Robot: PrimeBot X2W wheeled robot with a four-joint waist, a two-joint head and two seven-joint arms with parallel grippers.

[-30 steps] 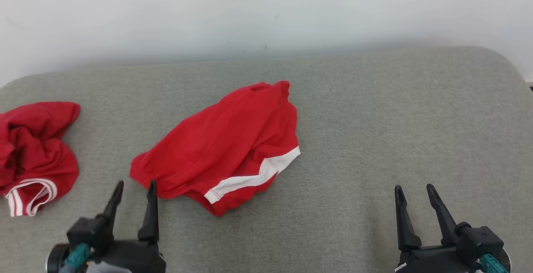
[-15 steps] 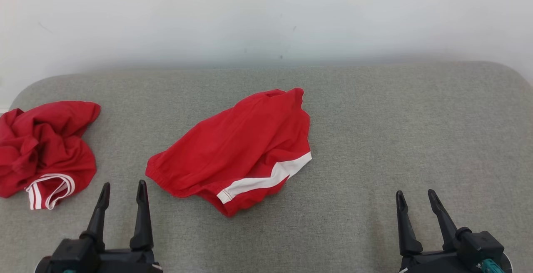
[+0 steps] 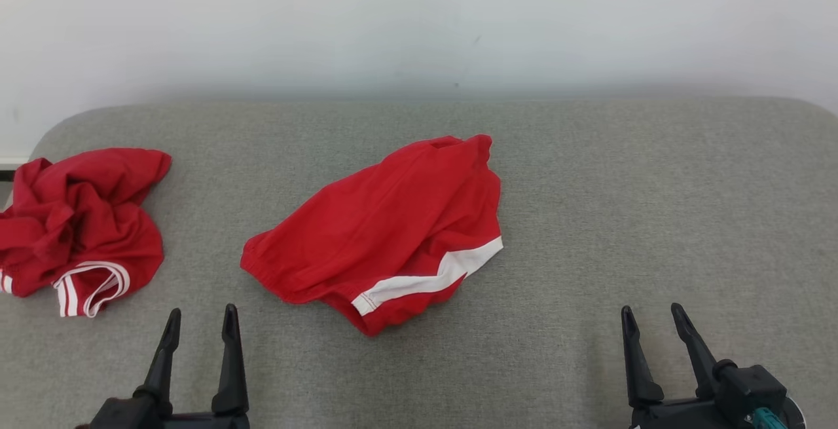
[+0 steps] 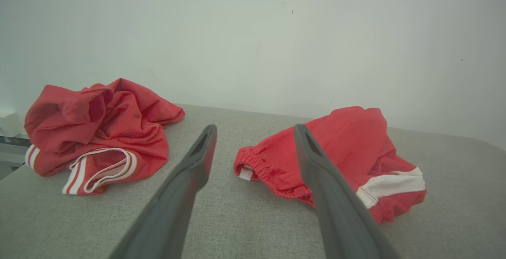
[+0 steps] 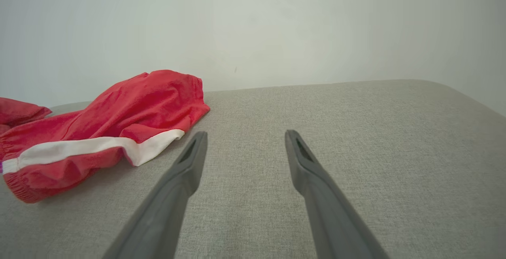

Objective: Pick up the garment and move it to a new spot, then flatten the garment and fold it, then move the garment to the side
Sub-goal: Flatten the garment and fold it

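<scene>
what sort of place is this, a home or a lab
Likely an indoor test setup, hard to be sure: a grey fabric-covered table top against a bare white wall, with red shorts and a crumpled red garment on it.

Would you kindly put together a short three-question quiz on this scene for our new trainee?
1. True or false: the left tool is shut on the red shorts.
2. In the head view, where does the crumpled red garment lie relative to the shorts? A) to their left B) to their right C) on top of them
3. Fill in: the broad stripe on the shorts is ____.
Key: 1 false, since the left tool and the right tool both stand open, apart from the cloth; 2 A; 3 white.
</scene>
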